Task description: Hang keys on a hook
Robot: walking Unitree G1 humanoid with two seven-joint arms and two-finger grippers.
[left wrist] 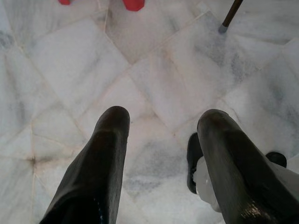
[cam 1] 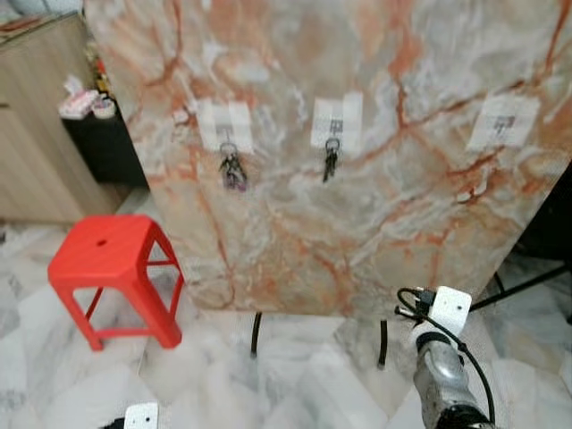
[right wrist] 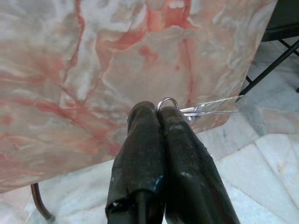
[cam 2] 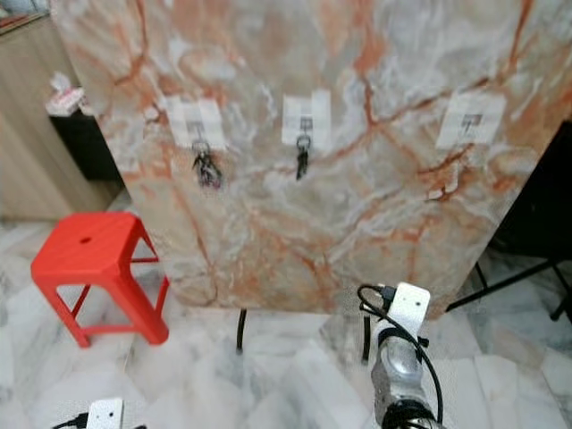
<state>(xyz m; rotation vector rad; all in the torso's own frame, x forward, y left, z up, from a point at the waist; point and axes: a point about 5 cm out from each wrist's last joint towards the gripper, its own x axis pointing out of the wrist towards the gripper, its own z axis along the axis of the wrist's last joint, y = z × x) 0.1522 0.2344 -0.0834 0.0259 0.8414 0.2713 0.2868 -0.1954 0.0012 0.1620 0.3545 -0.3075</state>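
The right gripper (right wrist: 158, 112) pinches a silver key ring (right wrist: 167, 102) with its clear tag, low before the marbled pink board (cam 1: 375, 179), to reach the empty far-right hook (cam 1: 503, 125); the left gripper (left wrist: 161, 123) hangs open.

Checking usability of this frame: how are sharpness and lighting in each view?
Left and right eye views: evenly lit but soft, so the keys on the hooks smear into dark blobs. Left wrist view: bright, floor tiles crisp, the open left hand close and slightly soft. Right wrist view: the right hand, shut on a key ring, is fairly sharp; the marble panel behind is blurred.
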